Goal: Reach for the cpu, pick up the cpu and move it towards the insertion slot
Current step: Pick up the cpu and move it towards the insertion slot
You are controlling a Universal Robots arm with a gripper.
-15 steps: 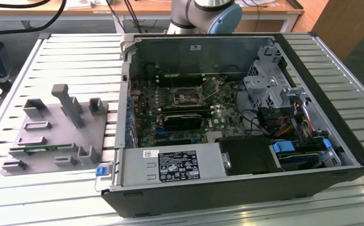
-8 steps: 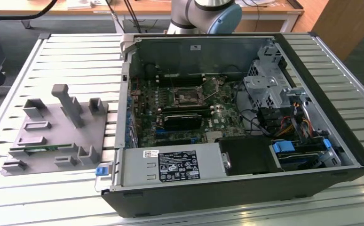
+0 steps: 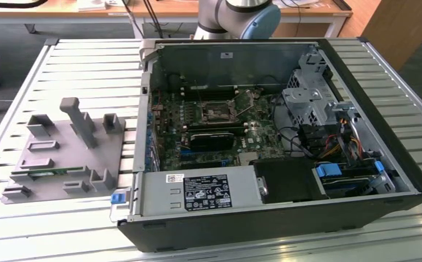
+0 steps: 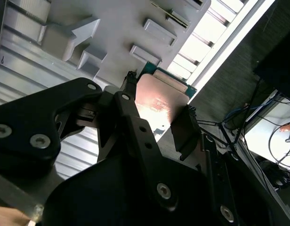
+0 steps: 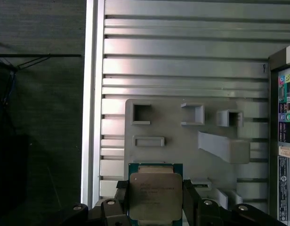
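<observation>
I find the jaws clenched on opposite edges of the chip point(image 5: 155, 195), which hangs over the grey fixture point(image 5: 182, 146) by the edge of the counter point(image 5: 182, 47); in my judgement it should travel level and slow toward the socket point(image 3: 217, 112) inside the open case point(image 3: 284, 218).

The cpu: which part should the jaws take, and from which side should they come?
Take the cpu by two opposite edges, coming in from the lid side, square to its face. It is thin and square with straight parallel edges, and the flat silver lid offers nothing to pinch. In both wrist views the gripper holds it so, jaws on either edge, over the grey fixture.
</observation>
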